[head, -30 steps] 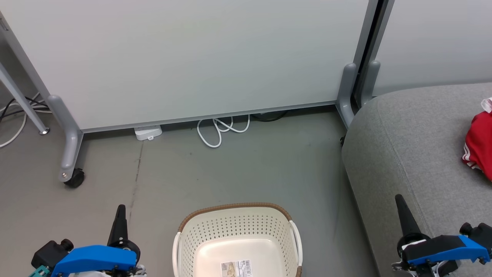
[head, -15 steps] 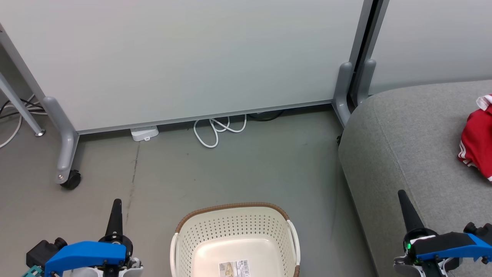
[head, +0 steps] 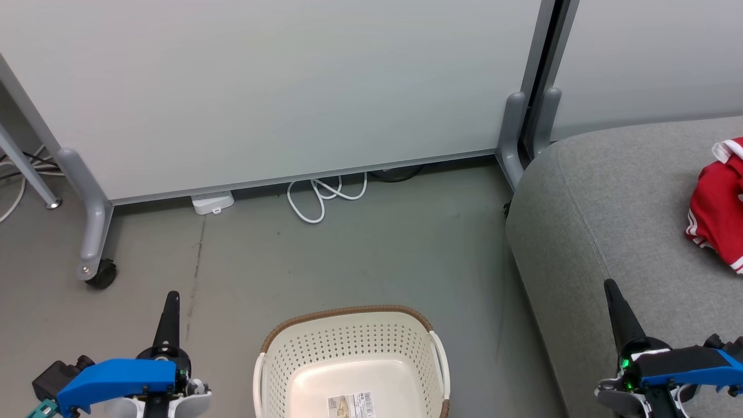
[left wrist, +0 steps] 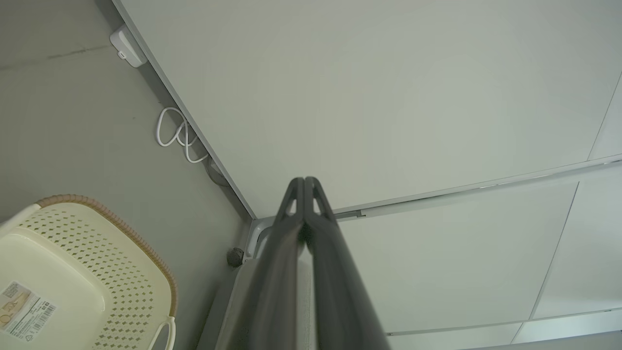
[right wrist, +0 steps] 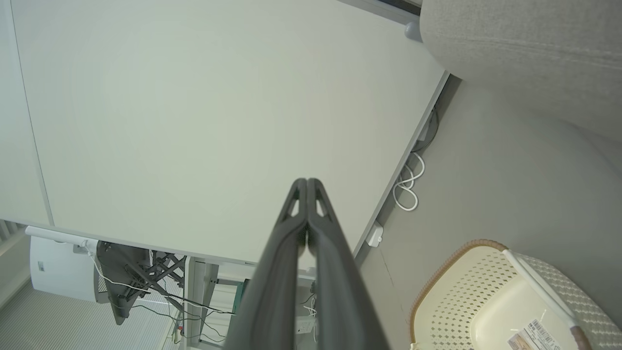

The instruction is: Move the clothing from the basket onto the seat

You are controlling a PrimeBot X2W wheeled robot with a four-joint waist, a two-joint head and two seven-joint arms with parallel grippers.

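Left fingers [head: 170,316] and right fingers [head: 622,316], both pressed together and empty, could knock the basket [head: 348,342] or scrape the seat [head: 609,203] on a careless waist turn, I judge. Each arm sits low and points forward, flanking the basket on the floor, the right over the seat's left edge. Clothing [head: 715,212] lies on the seat well right of that edge; the basket's visible bottom is bare.

Left gripper [head: 172,299] and right gripper [head: 610,290] each have 2 long dark tapered fingers [left wrist: 279,272], bright blue housings [head: 116,374], white shells [head: 194,403] underneath (right one's got a little green light [head: 625,364]).
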